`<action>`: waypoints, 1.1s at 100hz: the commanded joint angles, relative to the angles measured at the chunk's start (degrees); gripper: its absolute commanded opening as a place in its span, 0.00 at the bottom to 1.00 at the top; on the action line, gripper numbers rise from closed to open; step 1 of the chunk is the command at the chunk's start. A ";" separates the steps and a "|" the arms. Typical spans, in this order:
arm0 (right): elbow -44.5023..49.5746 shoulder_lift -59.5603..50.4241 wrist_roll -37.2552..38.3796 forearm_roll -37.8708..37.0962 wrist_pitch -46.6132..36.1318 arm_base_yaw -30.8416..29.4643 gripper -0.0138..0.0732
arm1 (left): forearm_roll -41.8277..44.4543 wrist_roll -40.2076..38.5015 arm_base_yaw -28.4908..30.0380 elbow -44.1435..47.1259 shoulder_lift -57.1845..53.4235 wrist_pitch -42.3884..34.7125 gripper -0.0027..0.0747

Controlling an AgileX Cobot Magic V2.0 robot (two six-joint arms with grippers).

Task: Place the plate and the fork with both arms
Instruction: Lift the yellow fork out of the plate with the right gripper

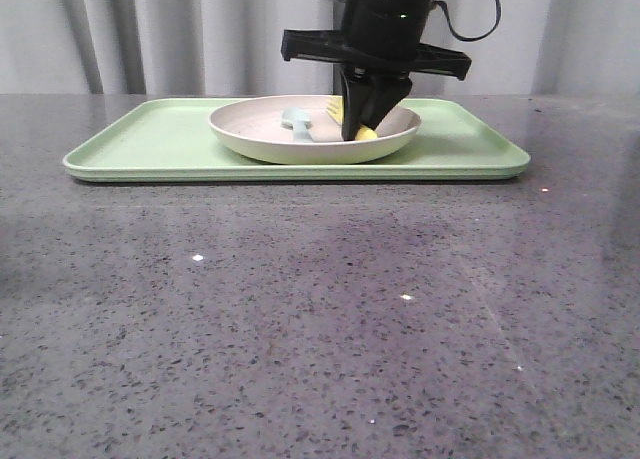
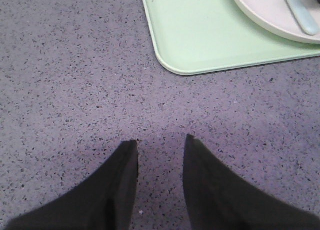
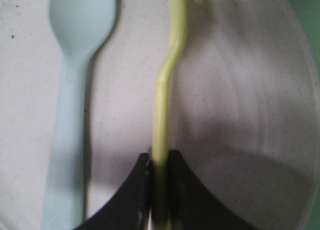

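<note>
The cream-white plate (image 1: 262, 139) sits on the pale green tray (image 1: 150, 139). My right gripper (image 1: 360, 129) reaches down into the plate and is shut on the handle of the yellow fork (image 3: 161, 120), whose tines point away from the fingers. In the front view bits of the fork (image 1: 368, 134) show beside the fingers. My left gripper (image 2: 161, 145) is open and empty over the bare grey table, short of the tray's corner (image 2: 172, 64). The plate's rim (image 2: 260, 19) shows at the far corner of the left wrist view.
A pale blue spoon (image 3: 70, 89) lies in the plate beside the fork; it also shows in the front view (image 1: 297, 122) and the left wrist view (image 2: 300, 12). The speckled grey table (image 1: 320, 319) stretches in front of the tray. Curtains hang behind.
</note>
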 commanded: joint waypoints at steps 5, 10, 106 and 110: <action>-1.32 -2.66 0.13 0.66 -1.12 -0.07 0.14 | 0.29 -0.65 0.11 -1.58 -0.59 -3.15 0.33; -1.32 -2.73 0.13 0.66 -1.12 -0.07 0.13 | 0.29 -0.65 0.11 -1.58 -0.59 -3.15 0.33; -11.82 -7.75 -1.43 -0.28 12.22 -7.35 0.13 | 0.29 -0.65 0.11 -1.58 -0.59 -2.81 0.33; -10.35 -8.29 -1.54 -0.28 12.22 -7.79 0.13 | 0.29 -0.65 0.11 -1.58 -0.59 -2.81 0.33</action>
